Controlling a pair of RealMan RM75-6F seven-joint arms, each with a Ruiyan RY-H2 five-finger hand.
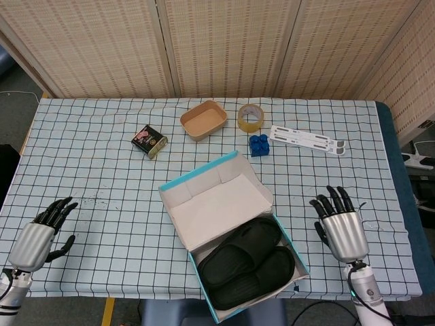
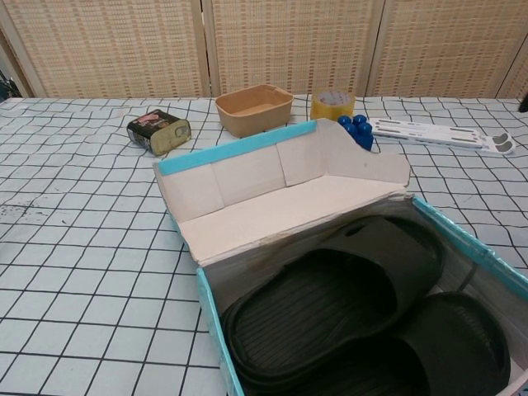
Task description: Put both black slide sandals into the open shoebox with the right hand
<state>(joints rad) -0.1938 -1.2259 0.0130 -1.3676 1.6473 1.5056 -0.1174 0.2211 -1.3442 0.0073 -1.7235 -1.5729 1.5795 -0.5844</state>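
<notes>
Sandals (image 1: 248, 263) are both sitting in the shoebox (image 1: 178, 188) now, side by side and overlapping a bit, soles down, near the front edge of the table (image 1: 102, 204). The box's lid is flipped open toward the back, white inside with a teal rim.

Right hand (image 1: 338, 227) is off to the right of the box, well apart from it, fingers spread and holding nothing. Left hand (image 1: 39, 236) is way over at the near left corner of the table, fingers loosely apart, also empty. Neither hand shows in the chest view.

Along the back there's a small tin (image 1: 149, 141), a tan bowl (image 1: 203, 119), a roll of tape (image 1: 249, 117), a blue block (image 1: 258, 145) and a white strip (image 1: 306, 139).
</notes>
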